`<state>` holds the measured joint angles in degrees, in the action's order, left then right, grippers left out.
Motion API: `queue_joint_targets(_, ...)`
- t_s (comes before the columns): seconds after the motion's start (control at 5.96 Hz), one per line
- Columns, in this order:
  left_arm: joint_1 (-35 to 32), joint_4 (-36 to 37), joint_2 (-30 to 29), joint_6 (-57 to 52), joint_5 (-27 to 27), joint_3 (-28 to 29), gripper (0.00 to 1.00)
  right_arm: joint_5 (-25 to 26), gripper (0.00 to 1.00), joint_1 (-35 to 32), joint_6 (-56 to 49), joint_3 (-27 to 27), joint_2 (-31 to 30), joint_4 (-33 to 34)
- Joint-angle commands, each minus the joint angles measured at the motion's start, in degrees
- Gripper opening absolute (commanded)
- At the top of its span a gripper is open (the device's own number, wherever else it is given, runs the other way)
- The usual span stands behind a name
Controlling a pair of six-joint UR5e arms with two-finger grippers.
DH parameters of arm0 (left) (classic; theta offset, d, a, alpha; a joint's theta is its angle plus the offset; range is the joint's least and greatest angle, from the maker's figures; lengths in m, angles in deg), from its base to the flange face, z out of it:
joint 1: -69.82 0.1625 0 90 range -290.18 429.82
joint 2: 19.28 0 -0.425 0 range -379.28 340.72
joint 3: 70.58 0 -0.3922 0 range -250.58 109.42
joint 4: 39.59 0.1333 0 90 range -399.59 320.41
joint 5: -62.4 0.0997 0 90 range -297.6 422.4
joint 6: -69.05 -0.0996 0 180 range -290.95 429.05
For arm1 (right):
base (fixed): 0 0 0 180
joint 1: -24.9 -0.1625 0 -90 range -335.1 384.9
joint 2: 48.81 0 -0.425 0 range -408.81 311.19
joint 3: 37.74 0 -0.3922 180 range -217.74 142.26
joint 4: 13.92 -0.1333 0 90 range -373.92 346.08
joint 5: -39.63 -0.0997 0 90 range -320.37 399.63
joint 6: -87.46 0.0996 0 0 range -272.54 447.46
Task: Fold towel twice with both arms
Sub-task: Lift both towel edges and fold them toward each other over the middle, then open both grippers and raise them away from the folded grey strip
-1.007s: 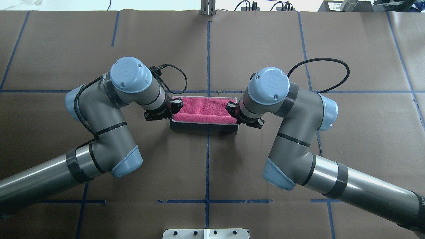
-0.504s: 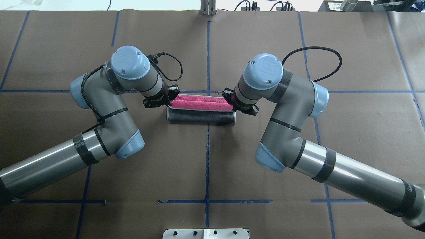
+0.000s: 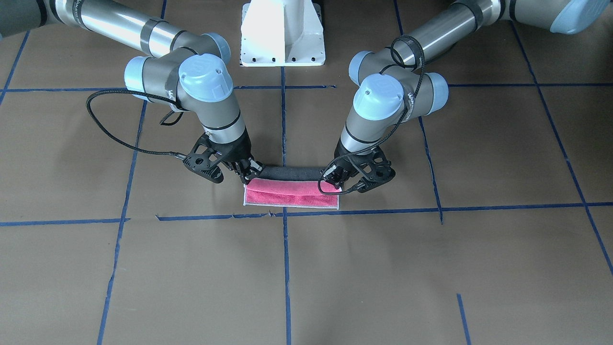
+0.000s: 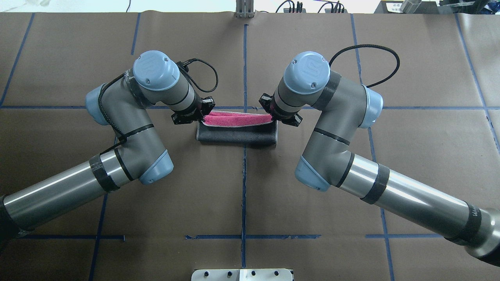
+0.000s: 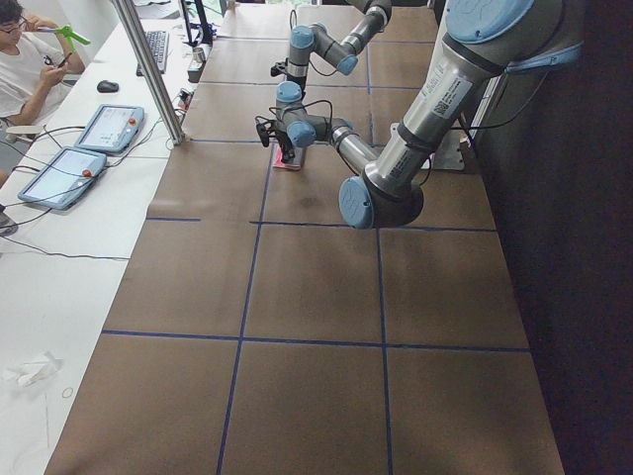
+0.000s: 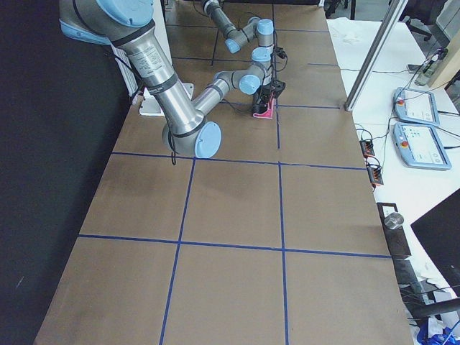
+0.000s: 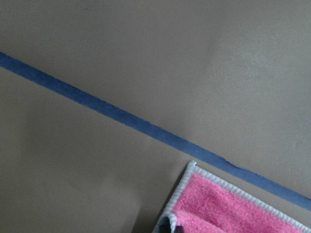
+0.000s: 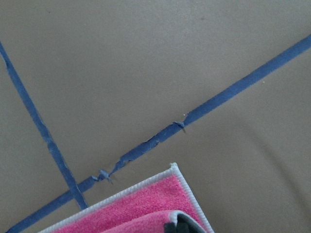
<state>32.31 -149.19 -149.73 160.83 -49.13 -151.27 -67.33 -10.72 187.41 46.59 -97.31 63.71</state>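
The towel lies at the table's middle, partly folded over itself. Its grey face (image 4: pixel 236 136) is turned up on the robot's side, and a narrow pink strip (image 4: pixel 234 119) shows beyond it. In the front-facing view the pink face (image 3: pixel 292 195) lies flat with the grey fold (image 3: pixel 289 172) behind it. My left gripper (image 4: pixel 202 116) is shut on the towel's lifted edge at its left end; it also shows in the front-facing view (image 3: pixel 334 183). My right gripper (image 4: pixel 272 116) is shut on the same edge at its right end, also visible in the front-facing view (image 3: pixel 249 175). Both wrist views show a pink corner (image 7: pixel 233 209) (image 8: pixel 141 208) with a light border.
Blue tape lines (image 4: pixel 244 70) cross the brown table. The white pedestal base (image 3: pixel 282 33) stands behind the arms. A metal bracket (image 4: pixel 245 9) sits at the far edge. A side desk holds tablets (image 5: pixel 109 127), and a person (image 5: pixel 28 59) sits there.
Both grippers have carried the held edge away from the robot, toward the towel's far edge. Less pink shows and more grey face is turned up.
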Motion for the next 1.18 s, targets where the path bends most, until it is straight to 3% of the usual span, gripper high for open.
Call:
queue_joint_targets(0.0, 0.1, 0.0, -0.3, 0.6, 0.0, 0.0, 0.06, 0.0, 0.05, -0.2, 0.0, -2.6, 1.7, -0.1)
queue_joint_targets(0.17, 0.1, 0.0, -0.4, 0.6, 0.0, 0.5, 0.07, 0.0, 0.05, -0.2, 0.0, -2.7, 1.7, 0.0)
queue_joint_targets(0.34, -0.2, -0.1, -3.1, 3.6, 0.1, 5.1, 0.78, 0.0, 0.22, -1.8, 0.0, -4.2, 2.3, 0.0)
queue_joint_targets(0.5, -2.7, -0.6, -7.4, 3.6, 0.1, 11.0, 1.00, -1.7, 0.87, -4.3, -0.3, -10.8, 5.7, -0.2)
queue_joint_targets(0.67, -5.9, -1.8, -7.8, 2.4, -0.3, 13.2, 1.00, -2.2, 1.00, -6.2, -3.2, -17.5, 9.0, -3.3)
queue_joint_targets(1.01, -8.9, -2.9, -7.6, 0.6, -3.1, 15.5, 1.00, -5.0, 1.00, -9.4, -7.0, -18.8, 9.0, -4.4)
